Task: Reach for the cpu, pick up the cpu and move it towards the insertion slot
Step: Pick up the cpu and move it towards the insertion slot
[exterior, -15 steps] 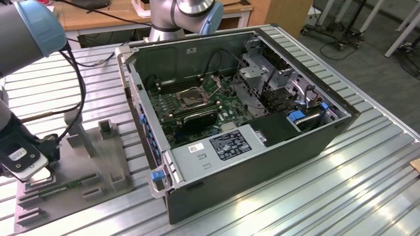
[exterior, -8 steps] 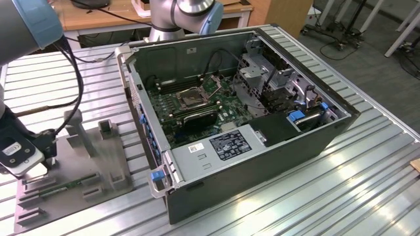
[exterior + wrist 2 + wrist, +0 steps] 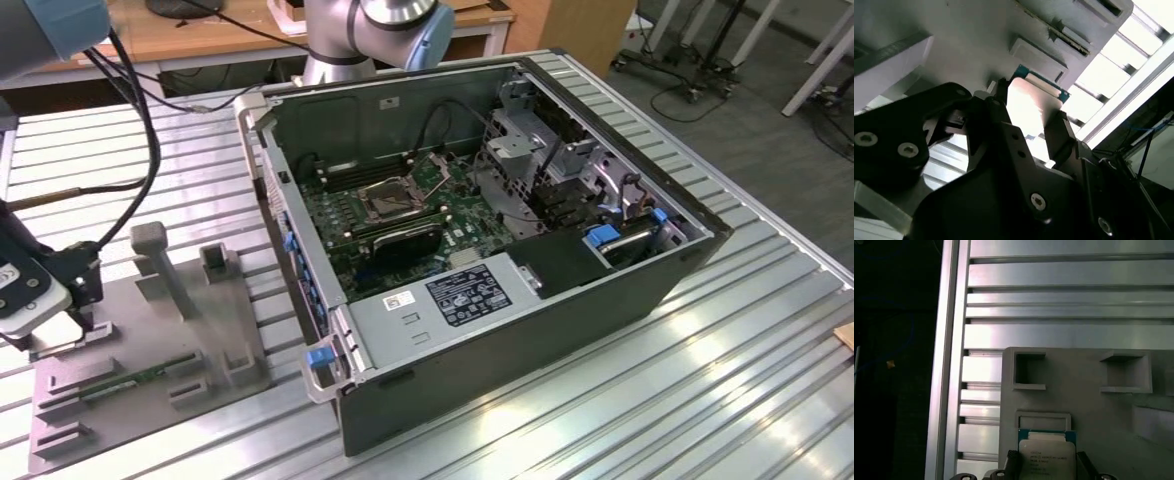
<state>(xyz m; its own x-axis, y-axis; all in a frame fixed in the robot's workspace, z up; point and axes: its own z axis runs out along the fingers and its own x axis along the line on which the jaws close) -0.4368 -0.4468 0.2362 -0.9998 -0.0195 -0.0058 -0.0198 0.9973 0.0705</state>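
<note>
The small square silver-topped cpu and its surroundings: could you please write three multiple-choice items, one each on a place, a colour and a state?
1. Where is the small square silver-topped cpu? A in the pincer, just above the grey plastic tray; B in a person's hand; C on the floor.
2. Its rim is: A red; B blue-green; C yellow.
3. The black computer case is: A shut; B open-sided; C overturned.
Answers: A, both wrist views show it held in the pincer; B, a blue-green edge frames the silvery top; B, the green circuit board inside is exposed.
</note>
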